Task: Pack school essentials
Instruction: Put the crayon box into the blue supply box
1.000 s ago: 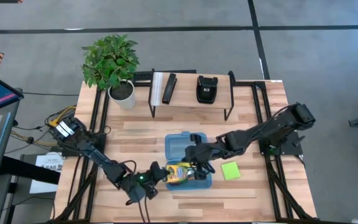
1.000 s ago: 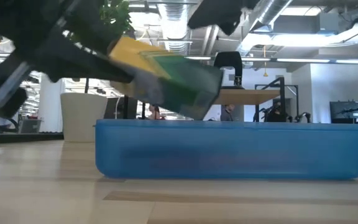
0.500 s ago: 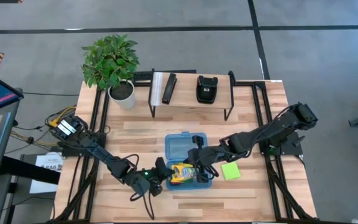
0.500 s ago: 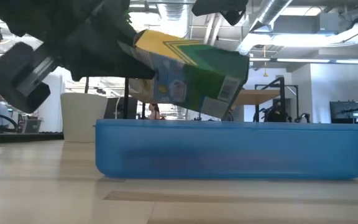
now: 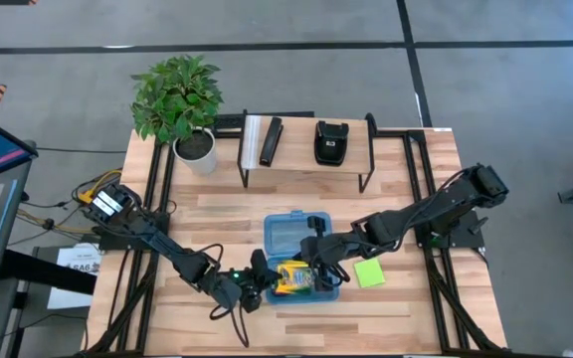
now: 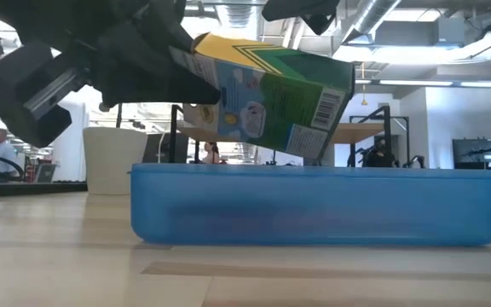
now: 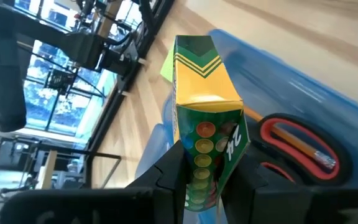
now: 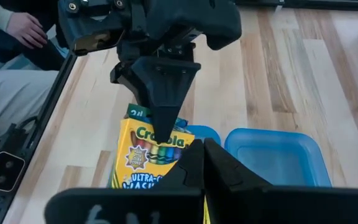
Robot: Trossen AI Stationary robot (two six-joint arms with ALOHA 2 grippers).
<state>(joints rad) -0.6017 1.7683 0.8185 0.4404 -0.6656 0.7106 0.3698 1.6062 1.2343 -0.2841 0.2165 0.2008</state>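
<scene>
Carried further over the blue box (image 5: 311,288) toward 3 o'clock, the crayon box (image 5: 293,277) hangs tilted in the left gripper (image 5: 265,279), clamped, nearly packed; right gripper (image 5: 318,269) hovers closed.

Yellow-green cardboard crayon box (image 5: 293,278) w/ printed crayon graphics: clamped at one end in my left end effector (image 7: 202,186), tilted, free end lowest, hanging over the open blue plastic container's (image 6: 314,205) rim, above its contents. Red-and-black-handled scissors (image 7: 291,140) lie flat inside that container, a yellow pencil (image 7: 300,143) across the handle loop. Lime-green square sticky-note pad (image 5: 369,273) flat on table, just beside container's right edge.
</scene>
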